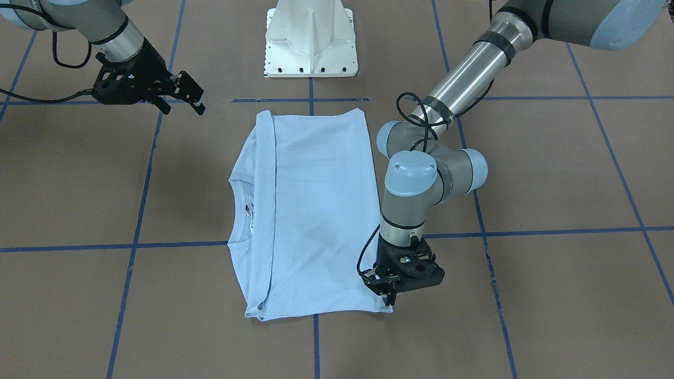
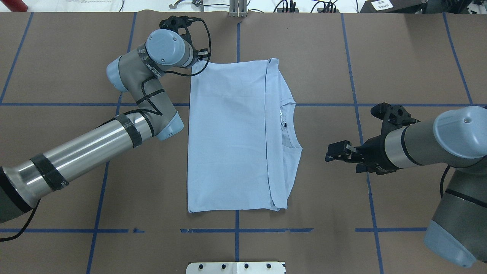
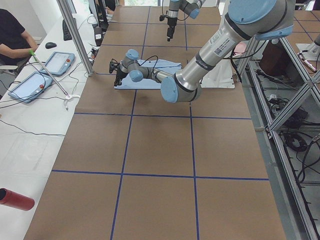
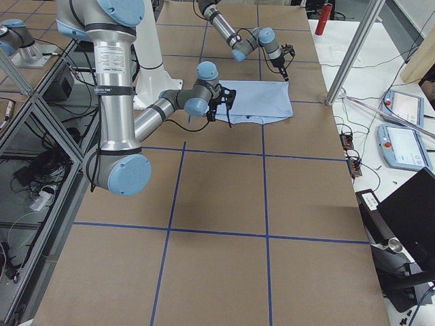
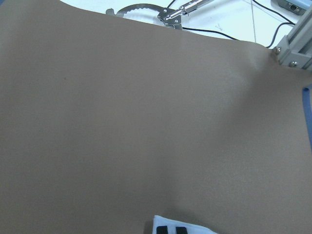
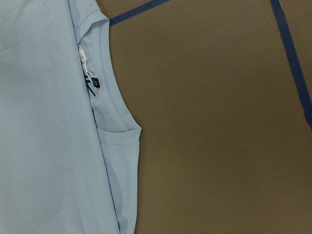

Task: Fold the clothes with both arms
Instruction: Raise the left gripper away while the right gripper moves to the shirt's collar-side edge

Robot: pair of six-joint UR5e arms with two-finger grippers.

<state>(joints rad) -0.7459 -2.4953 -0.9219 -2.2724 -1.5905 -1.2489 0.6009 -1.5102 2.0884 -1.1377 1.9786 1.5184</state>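
while left gripper lets go of t-shirt corner — right gripper hovers; jaws spread

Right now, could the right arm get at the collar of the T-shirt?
Probably yes: the right pincer hangs open beside the collar of the T-shirt, with only bare table between them.

The left arm and right arm are silver-grey tubes with pale blue joint caps and looping black cables.

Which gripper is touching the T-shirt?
The left gripper, fingertips down on a corner of the T-shirt; the right gripper hangs open off the cloth, beside the collar.
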